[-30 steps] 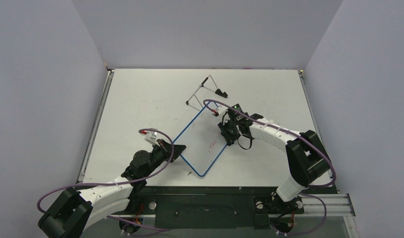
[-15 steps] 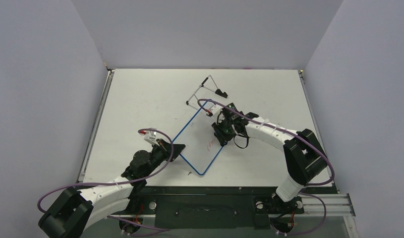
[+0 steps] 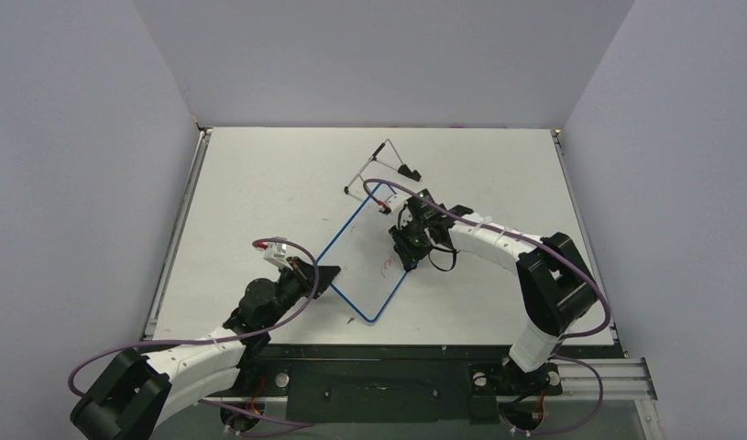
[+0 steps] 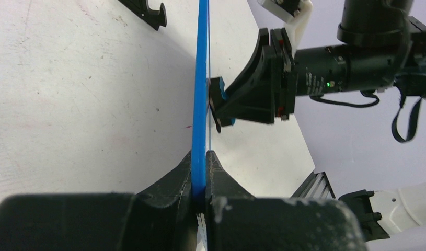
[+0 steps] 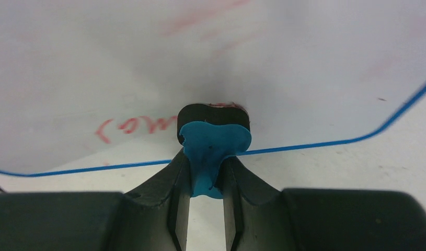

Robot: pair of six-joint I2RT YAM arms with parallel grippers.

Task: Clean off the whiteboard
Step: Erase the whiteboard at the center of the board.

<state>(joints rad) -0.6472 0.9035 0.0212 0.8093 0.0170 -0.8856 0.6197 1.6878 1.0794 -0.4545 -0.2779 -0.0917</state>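
The whiteboard sits at an angle in the middle of the table. Its near corner is close to the table's near edge, and its far corner is just beside a wire stand. Bare tabletop runs wide to the left edge and along the far edge, with a similarly wide stretch toward the right edge.

The left claw is clamped tight on the board's blue rim at its left side. The right claw is pinched narrow around a blue eraser, whose dark pad presses on the board's face near the right rim, just beside red marks.

From above the marks are too small to read, and the right claw covers part of the face. The left wrist camera sees the board edge-on, so its face is hidden there. The board is lifted at its left side.

One board, one eraser, one stand, two arms.
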